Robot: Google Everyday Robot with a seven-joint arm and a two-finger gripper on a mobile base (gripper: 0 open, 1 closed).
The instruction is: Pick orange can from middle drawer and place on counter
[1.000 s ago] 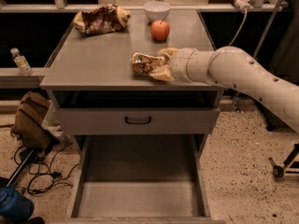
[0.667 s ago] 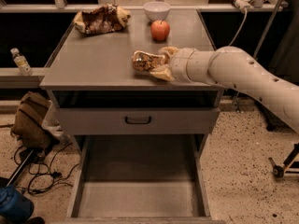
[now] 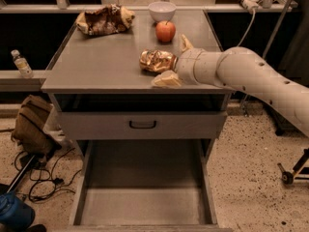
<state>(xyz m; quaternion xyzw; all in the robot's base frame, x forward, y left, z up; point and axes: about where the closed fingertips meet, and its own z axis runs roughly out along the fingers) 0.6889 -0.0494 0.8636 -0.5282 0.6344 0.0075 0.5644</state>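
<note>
Cream-coloured fingers [image 3: 166,79] stand spread, one at the can's 5 o'clock close to the front edge and the other up at its 2 o'clock. The gripper [image 3: 170,61] therefore brackets the orange can [image 3: 155,61] rather than pinching it, though I cannot tell whether either finger brushes the foil. The can looks to be resting on the desk [image 3: 96,66], right of centre and toward the front, its wrinkled gold side catching the light. From the can, the red apple [image 3: 165,31] sits at 12 o'clock a little way off, the white bowl [image 3: 161,9] beyond it on the same line, and the brown snack bag [image 3: 104,19] well apart at 10 o'clock by the far corner. The pale arm [image 3: 251,76] reaches in from 3 o'clock, low over the desk's right side. Below, the middle drawer [image 3: 145,202] is pulled fully out with a bare floor, while the drawer front [image 3: 143,124] above it is closed. As I judge it, the lift out and the carry are done and the can is set down. What is left is the release — clearing the fingers from the can without nudging it toward the front edge, which lies just past the lower finger.
</note>
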